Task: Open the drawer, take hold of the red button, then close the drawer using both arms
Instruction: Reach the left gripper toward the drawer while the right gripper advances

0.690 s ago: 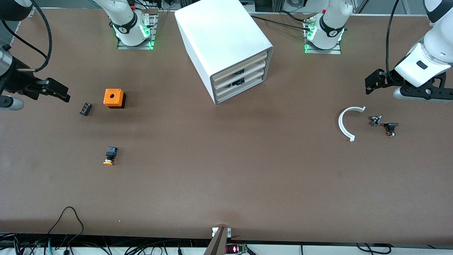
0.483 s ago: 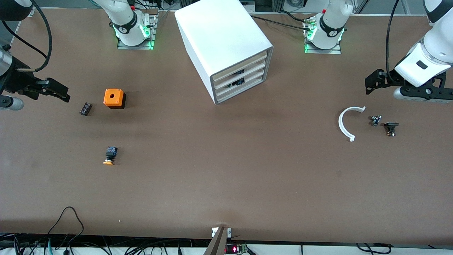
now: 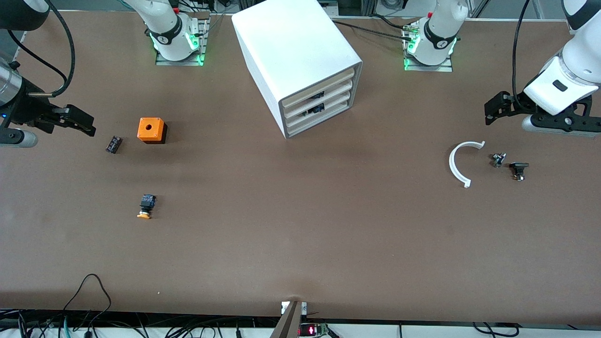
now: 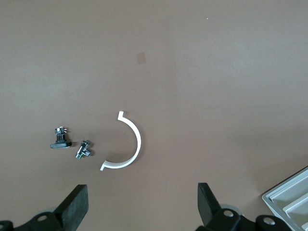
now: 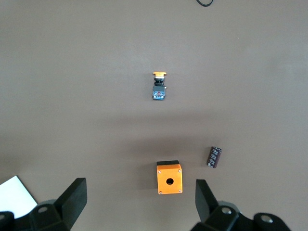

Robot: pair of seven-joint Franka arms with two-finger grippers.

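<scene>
While all three beige-fronted drawers sit shut, the middle drawer [image 3: 320,104] of the white box cabinet [image 3: 293,51] faces the left arm's end; red-capped button not visible, presumably inside. Left gripper [image 3: 492,108], fingers [image 4: 74,208] apart, hovers nearest, over the worktop [image 3: 300,234]. Right gripper [image 3: 80,123], fingers apart, waits by one orange box [image 3: 151,129], one yellow-capped button [image 3: 146,205].

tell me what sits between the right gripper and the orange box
A small dark cylinder lies between the right gripper and the orange box, seen in the front view.
</scene>
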